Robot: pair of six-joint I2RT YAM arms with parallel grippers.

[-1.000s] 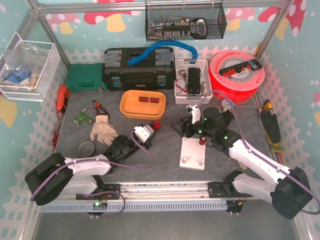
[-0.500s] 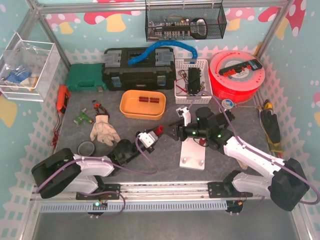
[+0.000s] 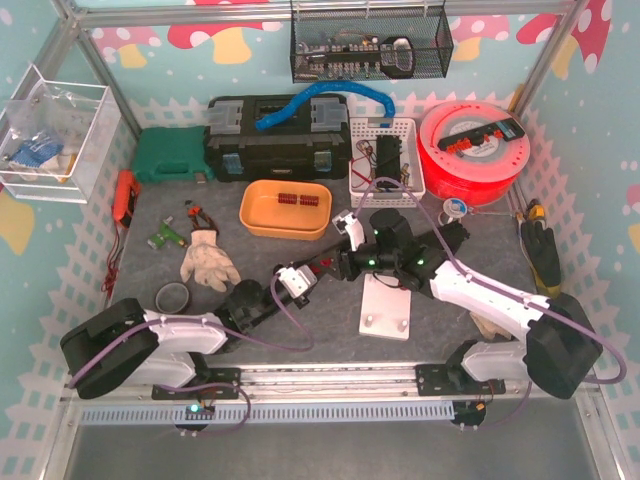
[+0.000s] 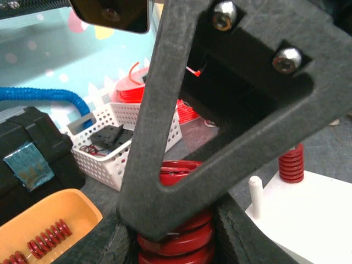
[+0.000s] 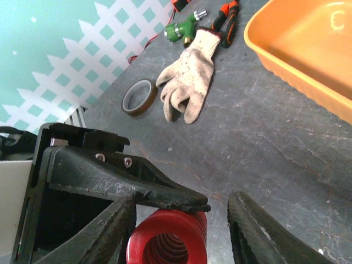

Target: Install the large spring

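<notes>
The large spring (image 3: pixel 322 262), a thick red coil, is held above the mat left of the white base plate (image 3: pixel 385 312). My left gripper (image 3: pixel 306 272) is shut on it; in the left wrist view the large spring (image 4: pixel 181 242) sits squeezed between the two pads. My right gripper (image 3: pixel 337 264) has come to the spring's free end. In the right wrist view the large spring (image 5: pixel 165 245) lies between the jaws of the right gripper (image 5: pixel 184 220), close to the left finger, with a gap to the right finger. A small red spring (image 4: pixel 291 162) stands on the plate beside a bare white peg (image 4: pixel 254 193).
An orange tray (image 3: pixel 285 209) with small red springs lies behind the grippers. A white glove (image 3: pixel 207 265) and a tape roll (image 3: pixel 172 296) lie to the left. A white basket (image 3: pixel 383 160), a red spool (image 3: pixel 473 150) and a black toolbox (image 3: pixel 275 135) line the back.
My right arm has swung left from above the white plate to the spring in the left gripper, its jaws narrowing around the coil. The left gripper has shifted slightly right, keeping its hold.
</notes>
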